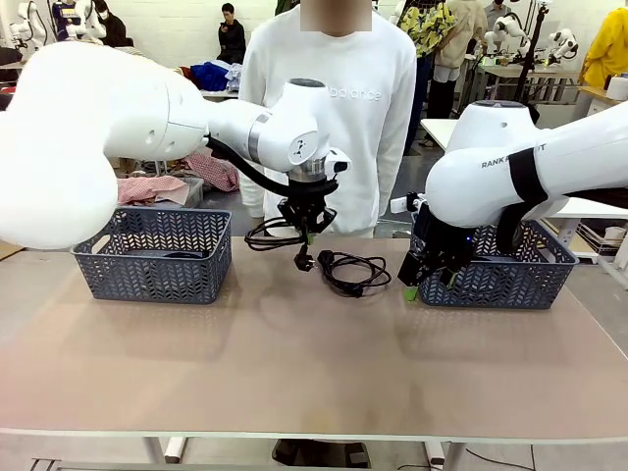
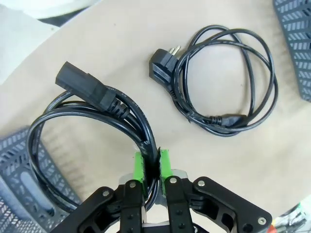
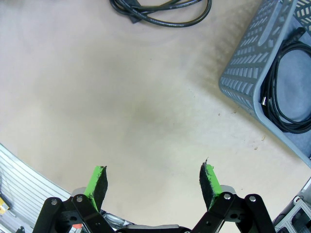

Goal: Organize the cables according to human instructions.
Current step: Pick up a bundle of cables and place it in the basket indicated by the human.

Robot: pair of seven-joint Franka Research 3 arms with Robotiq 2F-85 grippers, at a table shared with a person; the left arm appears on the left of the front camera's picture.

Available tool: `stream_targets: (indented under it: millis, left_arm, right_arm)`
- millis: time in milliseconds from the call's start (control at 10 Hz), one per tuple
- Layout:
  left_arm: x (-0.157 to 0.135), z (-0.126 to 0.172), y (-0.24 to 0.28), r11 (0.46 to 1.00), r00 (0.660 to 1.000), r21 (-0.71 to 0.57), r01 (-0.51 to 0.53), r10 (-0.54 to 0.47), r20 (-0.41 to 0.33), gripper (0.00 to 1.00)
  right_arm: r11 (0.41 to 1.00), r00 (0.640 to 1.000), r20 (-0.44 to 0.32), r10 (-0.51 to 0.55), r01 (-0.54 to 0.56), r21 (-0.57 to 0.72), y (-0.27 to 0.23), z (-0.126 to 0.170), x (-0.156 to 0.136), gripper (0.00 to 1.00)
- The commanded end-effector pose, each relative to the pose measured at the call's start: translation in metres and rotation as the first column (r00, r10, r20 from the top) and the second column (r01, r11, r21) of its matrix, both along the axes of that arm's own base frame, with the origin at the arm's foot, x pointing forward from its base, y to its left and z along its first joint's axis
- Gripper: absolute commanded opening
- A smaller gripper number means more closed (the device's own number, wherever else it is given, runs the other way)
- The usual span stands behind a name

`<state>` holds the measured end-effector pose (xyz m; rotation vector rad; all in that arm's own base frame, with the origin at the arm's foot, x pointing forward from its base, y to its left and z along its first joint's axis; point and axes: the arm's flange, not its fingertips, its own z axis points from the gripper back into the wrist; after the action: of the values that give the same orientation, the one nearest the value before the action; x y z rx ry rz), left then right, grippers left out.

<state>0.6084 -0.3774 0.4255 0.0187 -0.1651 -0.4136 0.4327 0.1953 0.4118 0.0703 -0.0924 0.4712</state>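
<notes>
Jaws of my left gripper (image 2: 152,167) are clamped tight on the first cable (image 2: 80,87), holding its coil up off the table (image 1: 294,363) near the far middle, with a plug dangling below. The second cable (image 2: 228,82) lies coiled flat on the table just beside it, toward the right basket (image 1: 491,280). A third cable (image 3: 286,92) sits inside that basket. My right gripper (image 3: 154,179) is spread wide with nothing in it, low over bare table by the basket's left end. The left basket (image 1: 152,255) is well apart. A person (image 1: 334,118) stands at the far side.
</notes>
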Motion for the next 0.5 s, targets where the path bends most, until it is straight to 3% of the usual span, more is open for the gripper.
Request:
stream_targets:
  millis: [0, 200, 400]
  left_arm:
    - [-0.007, 0.032, -0.002, 0.999, 0.999, 0.039, 0.033, -0.033, 0.015, 0.0]
    - [-0.012, 0.062, 0.015, 0.996, 0.995, 0.018, 0.091, -0.091, -0.032, 0.0]
    - [-0.02, 0.091, 0.047, 0.994, 0.994, 0.017, 0.104, -0.104, -0.016, 0.0]
  right_arm:
    - [1.0, 1.0, 0.004, 0.0, 0.0, 0.002, 0.0, 0.002, 0.0, 1.0]
    - [1.0, 1.0, 0.004, 0.0, 0.0, 0.002, 0.0, 0.002, 0.0, 1.0]
    - [1.0, 1.0, 0.004, 0.0, 0.0, 0.002, 0.0, 0.002, 0.0, 1.0]
